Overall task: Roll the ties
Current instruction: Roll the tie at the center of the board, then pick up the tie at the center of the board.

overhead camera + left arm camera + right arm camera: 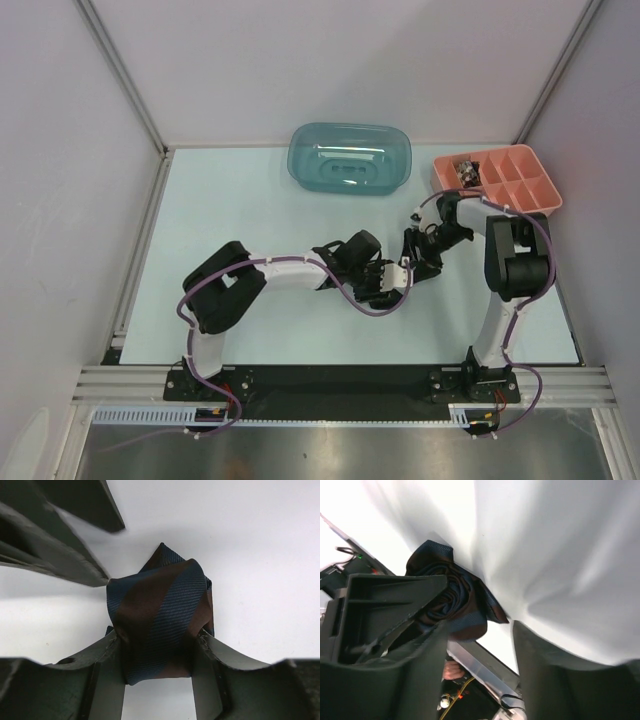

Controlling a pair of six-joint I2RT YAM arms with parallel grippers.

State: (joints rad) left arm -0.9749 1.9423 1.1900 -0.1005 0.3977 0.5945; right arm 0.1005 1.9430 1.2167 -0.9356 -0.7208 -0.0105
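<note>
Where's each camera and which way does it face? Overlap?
Top external: above and behind, looking down at the table; left arm, right arm show.
Left wrist: on its arm, looking past the left hand at the rolled tie it grips.
Right wrist: looking past the open right hand at the same tie.
Shared: both wrist views show the tie.

Table point(230, 190) carries a teal tub point(302, 168) at mid far edge and a pink compartmented tray point(546, 200) at the far right corner.
</note>
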